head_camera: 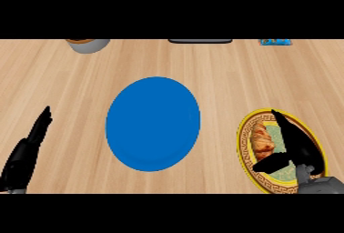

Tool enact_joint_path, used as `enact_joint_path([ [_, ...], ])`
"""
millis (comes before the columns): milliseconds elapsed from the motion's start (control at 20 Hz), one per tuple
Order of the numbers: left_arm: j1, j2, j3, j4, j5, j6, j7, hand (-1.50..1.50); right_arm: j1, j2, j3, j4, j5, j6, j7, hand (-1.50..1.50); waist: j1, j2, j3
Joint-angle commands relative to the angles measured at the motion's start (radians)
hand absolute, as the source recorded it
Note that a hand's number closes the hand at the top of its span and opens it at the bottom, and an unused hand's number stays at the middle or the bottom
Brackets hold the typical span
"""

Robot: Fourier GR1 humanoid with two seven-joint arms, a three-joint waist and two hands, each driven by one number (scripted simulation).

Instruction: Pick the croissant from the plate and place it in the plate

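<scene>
Croissant (262, 140): not yet lifted — lying on the yellow-rimmed plate (250, 175) at right.
Right hand (293, 146): held over it, fingers straight, thumb spread, nothing clasped.
Blue plate (153, 123): bare; placing remains.
Left hand (27, 150): rested open at left edge.

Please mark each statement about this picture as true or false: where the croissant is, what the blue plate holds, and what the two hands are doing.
1. The croissant lies on the yellow-rimmed plate. True.
2. The blue plate holds the croissant. False: nothing lies on it.
3. The right hand is over the yellow-rimmed plate, fingers straight. True.
4. The left hand grips the blue plate. False: it is open at the left edge, apart from the plate.
5. The blue plate is right of the yellow-rimmed plate. False: it is left.
</scene>
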Motion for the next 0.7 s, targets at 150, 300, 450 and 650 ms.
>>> enact_joint_path([
  [150, -0.087, -0.047, 0.06, 0.094, -0.05, -0.059, 0.001, 0.0, -0.004, 0.079, -0.034, 0.076, 0.07, 0.022, -0.034, -1.5, -0.003, 0.0, 0.0],
  [300, 0.049, -0.059, 0.051, -0.027, -0.071, -0.045, -0.011, 0.0, -0.07, 0.104, -0.053, 0.212, 0.099, -0.005, -0.105, -1.5, 0.005, 0.0, 0.0],
  [450, 0.03, -0.071, 0.078, -0.04, -0.077, -0.091, 0.013, 0.0, -0.041, 0.108, -0.089, 0.232, 0.117, -0.001, -0.154, -1.5, 0.001, 0.0, 0.0],
  [650, 0.044, -0.105, 0.081, -0.052, -0.102, -0.08, 0.013, 0.0, 0.0, 0.132, -0.089, 0.171, 0.113, -0.02, -0.209, 1.5, 0.0, -0.001, 0.0],
])
